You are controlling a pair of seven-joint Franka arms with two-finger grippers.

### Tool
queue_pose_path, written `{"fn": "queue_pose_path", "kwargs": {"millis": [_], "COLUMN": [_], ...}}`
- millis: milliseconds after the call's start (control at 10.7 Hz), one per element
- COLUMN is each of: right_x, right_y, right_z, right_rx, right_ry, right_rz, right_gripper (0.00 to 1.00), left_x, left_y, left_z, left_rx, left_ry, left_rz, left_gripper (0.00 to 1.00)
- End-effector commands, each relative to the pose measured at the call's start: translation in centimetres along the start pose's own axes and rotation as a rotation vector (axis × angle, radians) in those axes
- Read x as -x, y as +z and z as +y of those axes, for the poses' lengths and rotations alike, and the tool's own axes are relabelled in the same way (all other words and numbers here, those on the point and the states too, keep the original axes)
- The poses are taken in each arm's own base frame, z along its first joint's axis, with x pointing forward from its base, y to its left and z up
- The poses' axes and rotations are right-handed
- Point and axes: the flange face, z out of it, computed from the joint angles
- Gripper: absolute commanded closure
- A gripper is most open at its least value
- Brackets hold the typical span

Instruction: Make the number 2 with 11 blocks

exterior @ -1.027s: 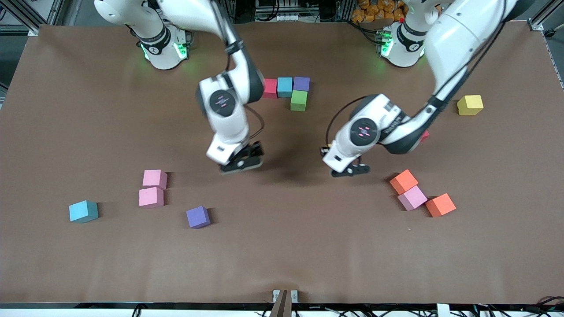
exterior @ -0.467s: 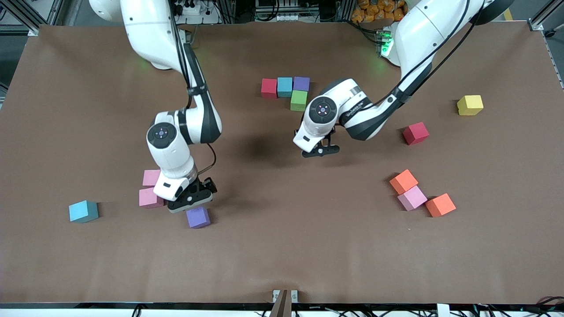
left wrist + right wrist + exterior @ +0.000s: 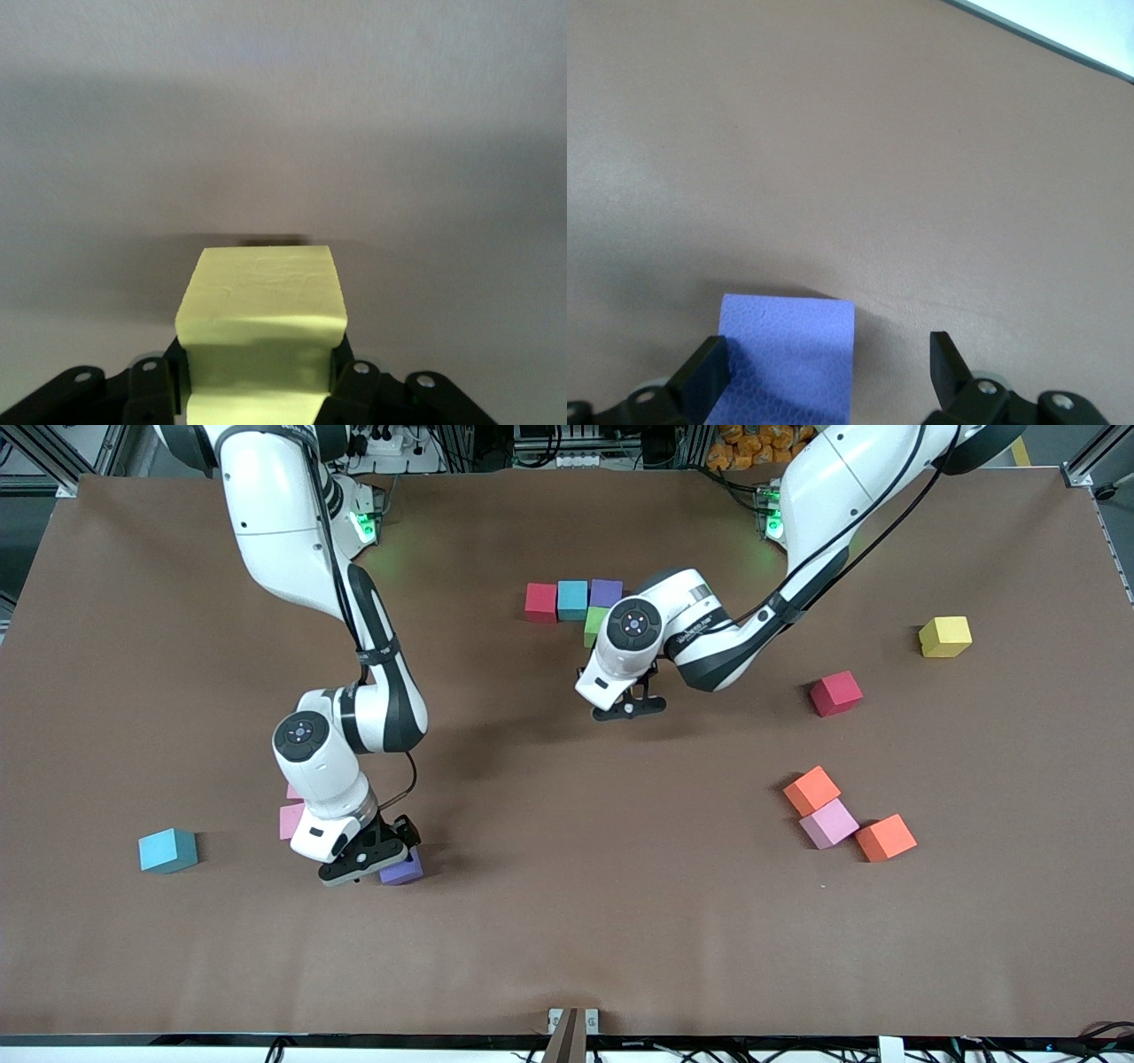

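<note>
A row of red, light blue and purple blocks lies near the robots' bases. A green block sits against the purple one, half hidden by the left arm. My left gripper is shut on a yellow-green block, low over bare table close to the green block. My right gripper is open, still above a loose purple block. That block lies below the fingers, nearer one than the other.
Beside the right gripper lie two pink blocks, mostly covered by the arm, and a light blue one. Toward the left arm's end are a yellow block, a red one, and two orange blocks with a pink one.
The right arm swung from mid-table toward the front camera and came down over the loose purple block. The left arm carried its block toward the row of blocks.
</note>
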Motion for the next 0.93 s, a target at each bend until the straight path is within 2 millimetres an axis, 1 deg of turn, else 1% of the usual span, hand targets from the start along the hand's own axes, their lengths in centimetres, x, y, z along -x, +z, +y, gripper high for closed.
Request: {"fn": "queue_pose_path", "kwargs": {"millis": [0, 93, 280, 374, 467, 560, 747, 841], "right_x": [-0.6, -0.4, -0.2, -1.1, -2.3, -3.1, -3.0, -3.1], "right_y": [1.4, 1.7, 1.9, 1.3, 0.5, 0.0, 0.1, 0.0], "right_z": [-0.3, -0.8, -0.8, -0.8, 0.2, 0.8, 0.8, 0.5], "right_rx": [-0.013, -0.037, -0.063, -0.076, -0.094, -0.123, -0.136, -0.143], "right_ry": [0.030, 0.062, 0.115, 0.127, 0.132, 0.144, 0.200, 0.208], "right_rz": [0.026, 0.026, 0.028, 0.042, 0.032, 0.002, -0.002, 0.000], "right_gripper": [0.00, 0.00, 0.00, 0.00, 0.00, 0.00, 0.00, 0.00], "left_x": [2.2, 2.6, 4.3, 4.7, 5.1, 5.4, 5.5, 5.6], "left_y": [0.8, 1.3, 1.9, 2.3, 2.7, 3.0, 3.1, 3.3], "left_z": [0.5, 0.3, 1.2, 1.0, 0.8, 0.6, 0.6, 0.5], "left_rx": [0.002, -0.001, -0.008, -0.005, 0.002, 0.000, -0.002, -0.006], "left_ry": [0.006, 0.002, 0.035, 0.041, 0.058, 0.065, 0.068, 0.071], "left_rz": [-0.001, 0.001, 0.003, 0.007, 0.021, 0.023, 0.023, 0.023], "left_gripper": [0.77, 0.77, 0.79, 0.79, 0.79, 0.79, 0.79, 0.79]}}
